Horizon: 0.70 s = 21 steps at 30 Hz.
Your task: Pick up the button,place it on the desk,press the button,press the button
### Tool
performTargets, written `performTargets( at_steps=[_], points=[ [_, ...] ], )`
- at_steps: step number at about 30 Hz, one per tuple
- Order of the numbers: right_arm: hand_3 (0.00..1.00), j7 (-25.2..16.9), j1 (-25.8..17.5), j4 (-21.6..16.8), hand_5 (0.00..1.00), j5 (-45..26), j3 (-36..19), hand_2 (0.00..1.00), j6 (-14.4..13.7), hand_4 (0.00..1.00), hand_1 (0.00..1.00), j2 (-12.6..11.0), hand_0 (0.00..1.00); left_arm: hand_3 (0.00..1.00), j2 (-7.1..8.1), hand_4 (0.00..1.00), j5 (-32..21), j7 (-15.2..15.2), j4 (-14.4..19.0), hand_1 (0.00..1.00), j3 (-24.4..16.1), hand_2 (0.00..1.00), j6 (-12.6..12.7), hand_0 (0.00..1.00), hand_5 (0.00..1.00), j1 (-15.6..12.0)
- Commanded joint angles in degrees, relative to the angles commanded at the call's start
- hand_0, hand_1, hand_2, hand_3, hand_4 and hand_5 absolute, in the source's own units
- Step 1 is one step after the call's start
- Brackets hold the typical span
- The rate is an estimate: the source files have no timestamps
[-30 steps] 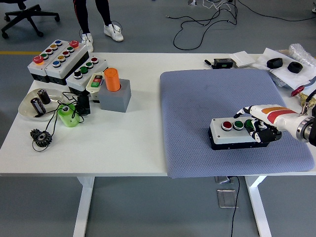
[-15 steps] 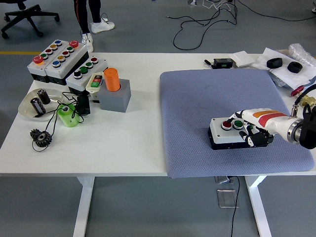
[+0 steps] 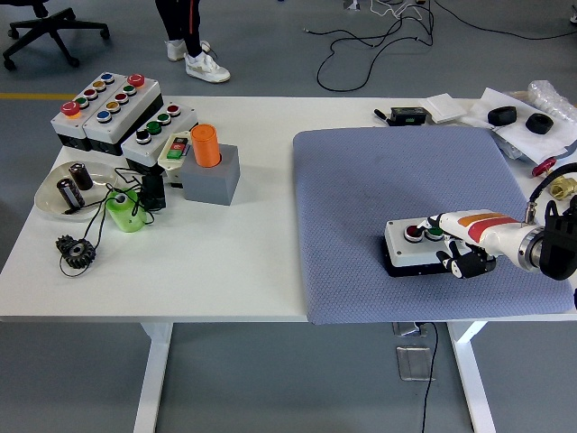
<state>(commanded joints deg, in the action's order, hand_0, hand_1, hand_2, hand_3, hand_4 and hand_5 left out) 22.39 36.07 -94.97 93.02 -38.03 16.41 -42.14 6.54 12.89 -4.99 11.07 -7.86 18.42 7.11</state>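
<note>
The button box (image 3: 416, 246), white on top with a black base, lies on the blue-grey mat (image 3: 406, 207) near the mat's front right part. A red button (image 3: 414, 233) and a green button (image 3: 435, 234) show on its top; the right end of the box is covered by the right hand (image 3: 462, 245).

That hand comes in low from the right edge, its white forearm with orange and red stripes lying nearly level over the mat. The fingers (image 3: 462, 263) curl down over the box's right end and front edge, nearly closed but not holding the box, with one finger reaching toward the green button; whether it touches cannot be told.

The mat covers the right half of the white surface (image 3: 234, 262). Well apart, on the left half, stand further button boxes (image 3: 113, 110), a grey block (image 3: 213, 174) bearing an orange cylinder (image 3: 205, 144), a green cup-like piece (image 3: 124, 210), a shallow dish (image 3: 56, 194) with dark cylinders, and a black gear (image 3: 74, 250). At the far side, a person's legs and shoes (image 3: 196, 56) show on the floor.
</note>
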Motion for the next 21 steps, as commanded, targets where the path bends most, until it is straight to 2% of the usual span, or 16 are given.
performTargets(
  at_steps=[8, 12, 13, 14, 18, 19, 21],
  points=[
    [0.804, -0.8, -1.6, -2.7, 0.002, -2.2, -8.1, 0.136, -0.7, 0.403, 0.002, -1.0, 0.243, 0.468, 0.03, 0.277, 0.0, 0.0, 0.0, 0.532, -0.1, 0.501, 0.0, 0.599, 0.996, 0.1],
    [0.804, -3.0, -3.9, -1.8, 0.002, -10.6, -15.1, 0.136, -4.7, 0.403, 0.002, -1.0, 0.243, 0.468, 0.03, 0.277, 0.1, 0.0, 0.0, 0.532, -0.2, 0.501, 0.0, 0.599, 0.996, 0.1],
    [0.957, -4.5, -4.8, -0.8, 0.243, -13.2, -17.4, 0.544, -6.6, 0.696, 0.447, -0.9, 0.425, 0.468, 0.05, 0.275, 0.1, 0.1, 0.0, 0.533, -0.3, 0.501, 0.0, 0.599, 0.995, 0.1],
    [0.957, -5.4, -5.2, -0.2, 0.243, -15.4, -18.8, 0.544, -7.8, 0.696, 0.447, -0.8, 0.425, 0.468, 0.05, 0.275, 0.1, 0.1, 0.0, 0.533, -0.3, 0.501, 0.0, 0.599, 0.995, 0.1],
    [0.957, -12.0, -7.0, 3.6, 0.243, -25.1, -24.9, 0.544, -16.0, 0.696, 0.447, -0.4, 0.425, 0.468, 0.04, 0.275, 0.1, 0.1, 0.0, 0.533, -0.3, 0.501, 0.0, 0.599, 0.995, 0.1],
    [0.955, -13.4, -7.2, 4.5, 0.339, -27.7, -26.3, 0.881, -18.0, 0.741, 0.768, -0.4, 0.756, 0.468, 0.04, 0.275, 0.0, 0.1, 0.0, 0.533, -0.3, 0.501, 0.0, 0.599, 0.995, 0.1],
    [0.955, -15.4, -7.6, 5.9, 0.339, -32.0, -28.0, 0.881, -20.6, 0.741, 0.768, -0.3, 0.756, 0.468, 0.02, 0.275, 0.0, 0.1, 0.0, 0.533, -0.2, 0.501, 0.0, 0.599, 0.995, 0.0]
  ],
)
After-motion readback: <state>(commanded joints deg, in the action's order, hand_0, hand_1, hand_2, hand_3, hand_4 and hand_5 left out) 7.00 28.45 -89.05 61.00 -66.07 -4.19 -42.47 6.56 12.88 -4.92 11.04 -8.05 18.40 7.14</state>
